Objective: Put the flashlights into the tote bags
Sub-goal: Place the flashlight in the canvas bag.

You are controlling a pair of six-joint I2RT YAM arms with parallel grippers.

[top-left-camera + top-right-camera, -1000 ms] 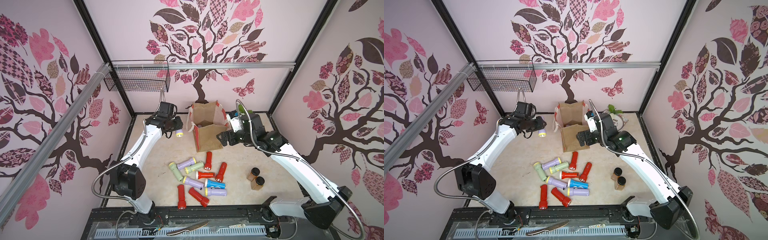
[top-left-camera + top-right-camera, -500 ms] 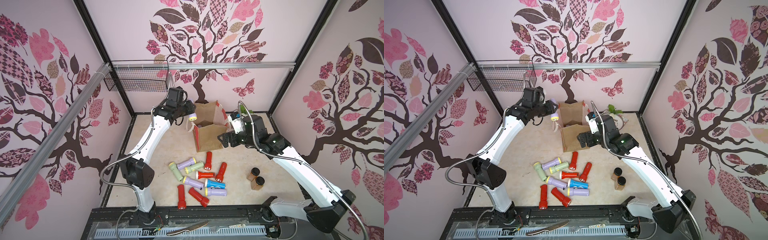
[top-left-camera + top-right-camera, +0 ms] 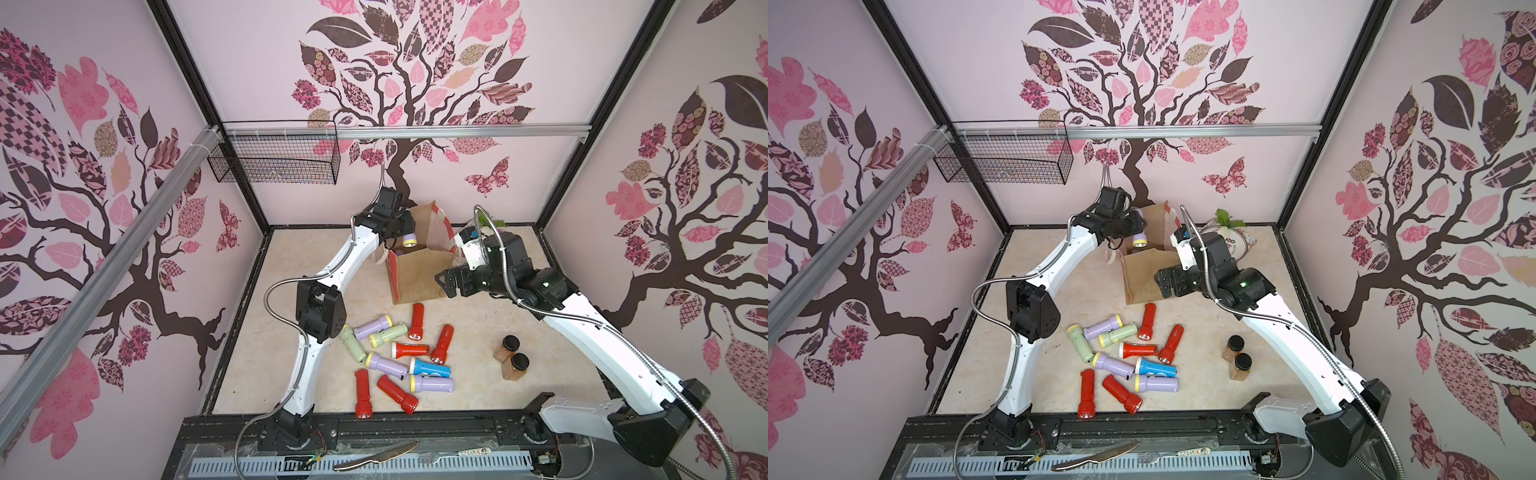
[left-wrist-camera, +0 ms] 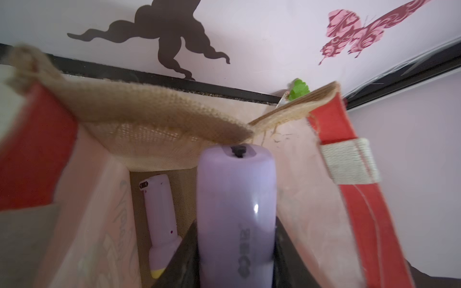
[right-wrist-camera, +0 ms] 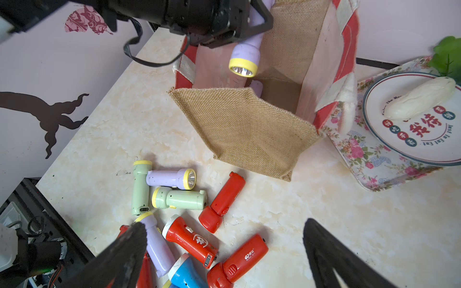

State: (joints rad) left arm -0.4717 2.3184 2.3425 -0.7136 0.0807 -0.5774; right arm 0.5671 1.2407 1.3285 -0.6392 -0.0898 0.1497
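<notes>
Flashlight (image 5: 247,49), lilac plastic (yellow-ringed), in left jaws, over burlap tote (image 5: 244,124)

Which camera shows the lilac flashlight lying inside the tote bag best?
The left wrist view: it looks down into the tote bag and shows the flashlight inside nearly whole, beside the held flashlight in the left tool. The right wrist view shows only its lilac end; the top views do not show it.
</notes>
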